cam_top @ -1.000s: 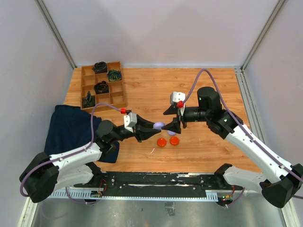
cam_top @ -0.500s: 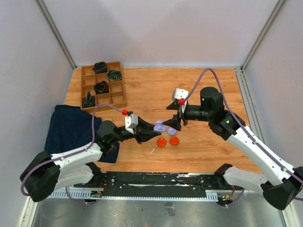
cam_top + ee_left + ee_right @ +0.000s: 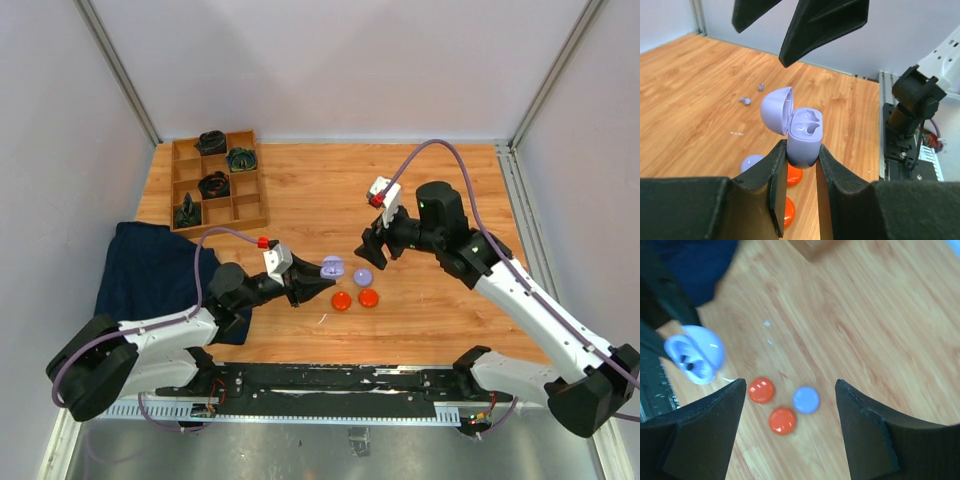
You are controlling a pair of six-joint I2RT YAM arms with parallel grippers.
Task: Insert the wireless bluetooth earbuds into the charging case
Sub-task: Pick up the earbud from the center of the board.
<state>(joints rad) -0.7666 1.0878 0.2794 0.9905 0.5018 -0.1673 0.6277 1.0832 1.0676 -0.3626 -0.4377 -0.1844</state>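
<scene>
**A:** Why does the left gripper have the charging case lifted off the surface?

**B:** It reads as a presenting hold. Its jaws are pinched tight on the lower half of the lavender case. The lid is swung open to one side, so the two wells face up where the other arm can reach them. In the left wrist view the wells look bare.

**A:** And the right gripper?

**B:** It is spread wide with nothing between its fingers. It hangs above and just beyond the case, fingers angled down. My guess is it has to fetch an earbud before anything can go in.

**A:** Where are the earbuds?

**B:** Two tiny lavender pieces lie on the wood beyond the case in the left wrist view. They are near each other and well apart from both grippers. I can't pick them out from above.

**A:** Anything in the way?

**B:** A lavender disc and two orange discs lie on the surface just beside and below the held case. They could be mistaken for targets, and they crowd any descent there. The wooden tray with its black coiled bundles and the dark cloth sit off to the left, well away from the work.
</scene>
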